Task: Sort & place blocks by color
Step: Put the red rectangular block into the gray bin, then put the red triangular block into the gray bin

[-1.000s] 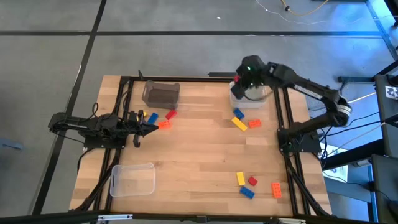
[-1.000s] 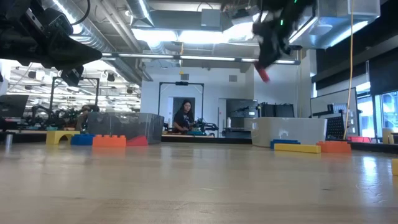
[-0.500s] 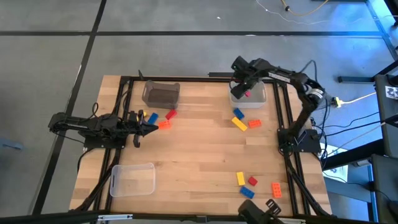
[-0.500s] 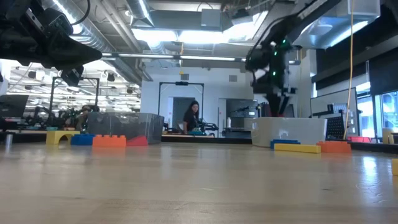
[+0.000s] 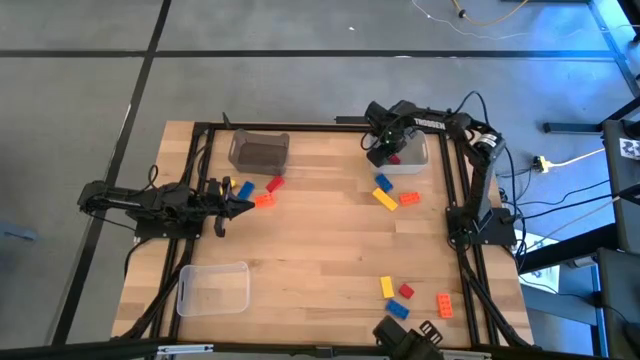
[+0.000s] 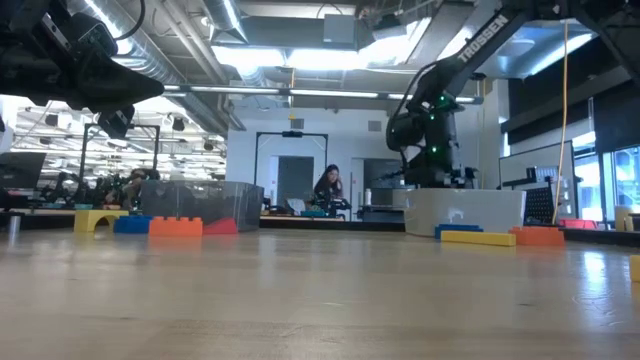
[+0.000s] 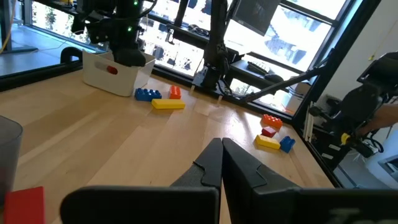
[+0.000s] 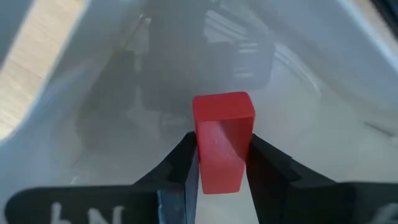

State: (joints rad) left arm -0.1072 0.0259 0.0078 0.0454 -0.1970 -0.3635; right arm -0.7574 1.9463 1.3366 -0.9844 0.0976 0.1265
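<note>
Right fingers (image 8: 219, 167) pinch red block (image 8: 222, 140), long axis upright, inside white bin (image 5: 412, 160). Left fingers (image 7: 222, 163) shut, empty, well apart.

From above I see even, soft light on the table (image 5: 320, 250), with only faint shadows. A blue glow falls on the floor beyond the right gripper (image 5: 385, 150). At table height the ceiling lamps (image 6: 300, 58) glare strongly and the near wood is blurred. Around the right gripper's fingers (image 8: 180, 168) the white bin (image 8: 323, 124) looks washed out.
</note>
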